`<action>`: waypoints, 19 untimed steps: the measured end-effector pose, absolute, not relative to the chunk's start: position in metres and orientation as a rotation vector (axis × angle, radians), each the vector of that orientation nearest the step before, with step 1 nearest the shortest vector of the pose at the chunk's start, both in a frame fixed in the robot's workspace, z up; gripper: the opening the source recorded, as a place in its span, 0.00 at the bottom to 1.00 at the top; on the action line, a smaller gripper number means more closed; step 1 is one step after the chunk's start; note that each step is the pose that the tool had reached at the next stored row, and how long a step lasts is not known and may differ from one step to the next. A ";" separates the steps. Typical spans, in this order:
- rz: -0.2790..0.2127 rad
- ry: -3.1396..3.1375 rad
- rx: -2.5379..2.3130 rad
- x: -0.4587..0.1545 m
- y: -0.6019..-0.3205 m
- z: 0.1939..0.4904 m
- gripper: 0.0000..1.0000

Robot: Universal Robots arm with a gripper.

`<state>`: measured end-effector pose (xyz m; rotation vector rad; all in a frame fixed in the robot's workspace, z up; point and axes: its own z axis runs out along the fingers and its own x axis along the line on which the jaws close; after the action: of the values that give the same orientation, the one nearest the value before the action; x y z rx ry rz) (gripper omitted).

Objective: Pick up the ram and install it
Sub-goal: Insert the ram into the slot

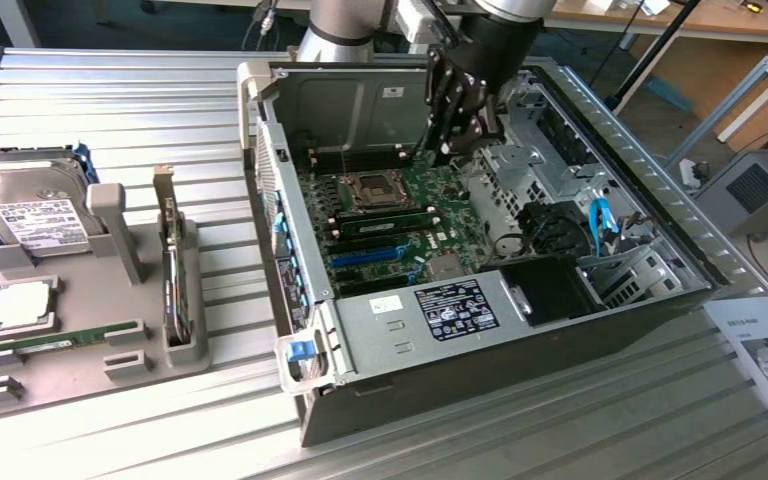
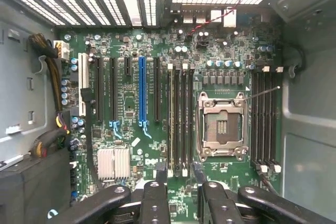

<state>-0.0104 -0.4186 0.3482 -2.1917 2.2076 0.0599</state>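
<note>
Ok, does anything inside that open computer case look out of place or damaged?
Nothing looks spilled or broken. The CPU socket looks bare, with no chip or cooler on it. A thin pale strand lies slanted across the black memory slots beside it; what it is I cannot tell.

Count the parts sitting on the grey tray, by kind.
hard drive: 1
square silver chip: 1
ram: 1
expansion card: 1
Total: 4
</note>
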 end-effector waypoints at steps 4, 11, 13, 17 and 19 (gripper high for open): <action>0.058 2.207 -2.191 -0.010 -0.419 0.356 0.32; 0.057 2.206 -2.190 -0.011 -0.419 0.360 0.32; 0.057 2.206 -2.190 -0.011 -0.419 0.360 0.32; 0.057 2.206 -2.190 -0.011 -0.419 0.365 0.32; 0.057 2.206 -2.190 -0.011 -0.419 0.368 0.32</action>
<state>-0.0106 -0.4186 0.3684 -2.1903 2.2060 0.0566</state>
